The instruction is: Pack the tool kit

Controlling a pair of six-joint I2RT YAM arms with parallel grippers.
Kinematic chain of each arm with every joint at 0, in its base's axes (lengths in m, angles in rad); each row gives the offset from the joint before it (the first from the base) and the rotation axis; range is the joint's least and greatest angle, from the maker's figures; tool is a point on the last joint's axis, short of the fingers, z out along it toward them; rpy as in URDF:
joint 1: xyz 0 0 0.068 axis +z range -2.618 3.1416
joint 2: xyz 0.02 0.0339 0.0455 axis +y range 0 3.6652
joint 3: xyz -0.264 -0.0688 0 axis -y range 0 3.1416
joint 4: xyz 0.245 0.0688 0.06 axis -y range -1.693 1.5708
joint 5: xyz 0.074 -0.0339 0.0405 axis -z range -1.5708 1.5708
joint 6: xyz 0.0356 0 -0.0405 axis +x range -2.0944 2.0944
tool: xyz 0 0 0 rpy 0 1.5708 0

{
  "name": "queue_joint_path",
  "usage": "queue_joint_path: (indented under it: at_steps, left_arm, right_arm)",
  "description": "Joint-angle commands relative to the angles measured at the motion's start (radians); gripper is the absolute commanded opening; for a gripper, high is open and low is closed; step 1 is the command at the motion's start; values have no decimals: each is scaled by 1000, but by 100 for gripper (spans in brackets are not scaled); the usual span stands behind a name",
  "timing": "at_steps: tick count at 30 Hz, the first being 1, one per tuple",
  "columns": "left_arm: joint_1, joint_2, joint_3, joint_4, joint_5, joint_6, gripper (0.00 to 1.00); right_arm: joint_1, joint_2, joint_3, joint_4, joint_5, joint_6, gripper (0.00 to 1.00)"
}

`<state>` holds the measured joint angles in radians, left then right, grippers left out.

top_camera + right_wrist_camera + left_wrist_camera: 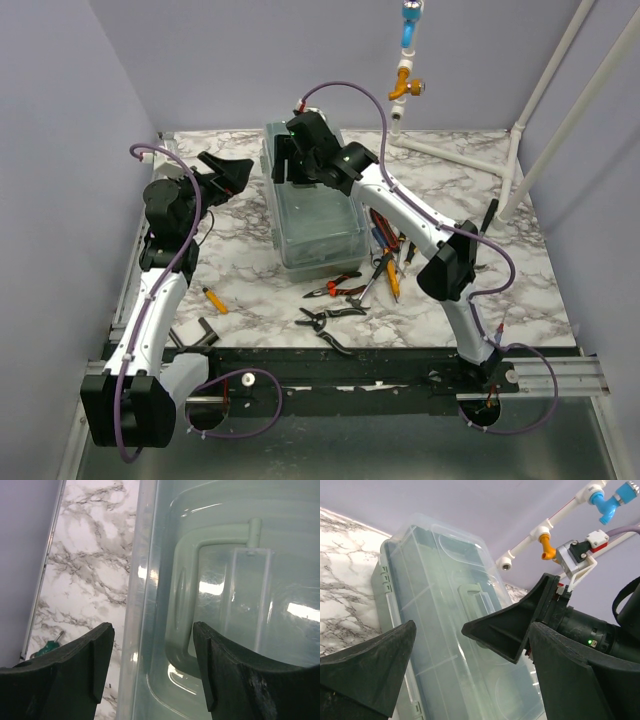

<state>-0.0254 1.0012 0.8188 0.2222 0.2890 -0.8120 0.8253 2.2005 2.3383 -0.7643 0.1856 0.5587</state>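
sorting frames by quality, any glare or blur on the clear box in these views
Right wrist: white glare patches on the clear box lid, otherwise sharp; left wrist: box looks milky, only faint sheen; top external: evenly lit, sharp, soft shadows.

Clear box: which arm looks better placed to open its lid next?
Probably right. The right pincer hangs open directly over the clear box, astride its edge beside the handle. The left pincer, open too, sits off to the box's left.
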Motion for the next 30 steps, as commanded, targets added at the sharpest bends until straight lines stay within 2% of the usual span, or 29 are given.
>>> queue_joint_path:
  at_steps: [1, 4, 6, 11, 14, 17, 23, 24, 28, 30]
  left_arm:
    - [2, 26, 23, 5, 29, 32, 98]
    - [2, 33, 46, -22, 15, 52, 98]
    - [2, 44, 68, -42, 17, 62, 99]
    - [1, 89, 118, -55, 68, 47, 99]
    - [-2, 124, 144, -53, 103, 34, 99]
    - [-7, 159, 161, -38, 128, 20, 99]
    - [-11, 258, 211, -16, 222, -32, 98]
    - [-11, 309, 242, -17, 266, -68, 96]
    - [-11, 367, 271, -17, 294, -115, 91]
    - [-11, 393, 277, 3, 314, -148, 84]
  right_arm:
    - [6, 64, 19, -31, -93, 49, 72]
    - [5, 85, 47, -38, -140, 55, 72]
    - [-3, 85, 34, -12, -229, 72, 72]
    - [-53, 25, -109, 180, -511, 178, 72]
    - [-75, -9, -185, 298, -612, 235, 72]
    - [-100, -9, -201, 346, -698, 270, 72]
    - [-133, -31, -296, 477, -809, 337, 71]
    - [-135, -32, -310, 497, -820, 345, 71]
    - [-136, -27, -310, 508, -831, 353, 71]
    - [-137, -29, -312, 508, -832, 350, 71]
